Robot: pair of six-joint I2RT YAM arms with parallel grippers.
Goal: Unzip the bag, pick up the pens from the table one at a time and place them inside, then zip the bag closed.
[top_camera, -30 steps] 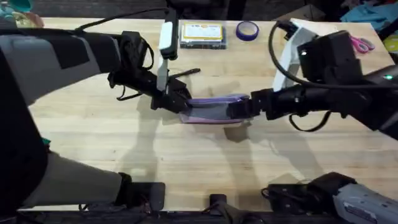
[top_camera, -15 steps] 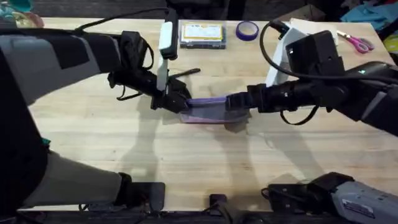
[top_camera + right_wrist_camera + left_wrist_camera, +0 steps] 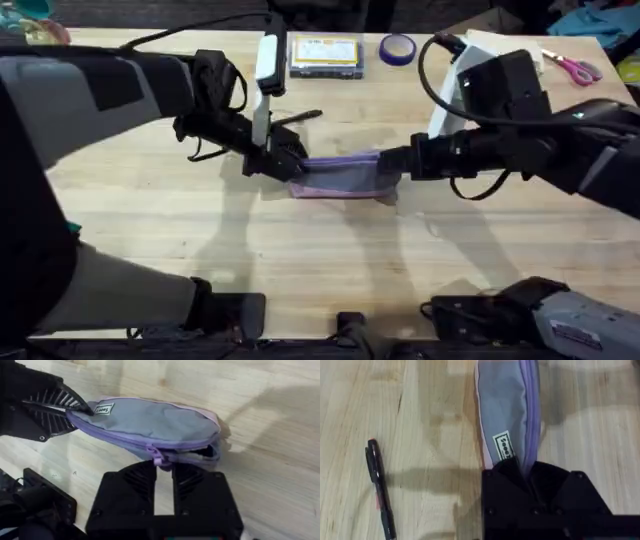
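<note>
Bag (image 3: 343,175) between grippers: left gripper (image 3: 290,166) clamps end, right gripper (image 3: 162,466) closing on zipper pull.

The left arm reaches from the lower left toward the middle of the desk, its forearm angled inward. Its hand (image 3: 290,166) sits low, fingers clamped on one end of the bag (image 3: 345,175). The right arm crosses in from the right, wrist level. Its hand (image 3: 392,165) meets the bag's other end, and the two black fingers (image 3: 140,477) appear to be closing on the zipper pull (image 3: 156,455), though the contact is partly hidden.
</note>
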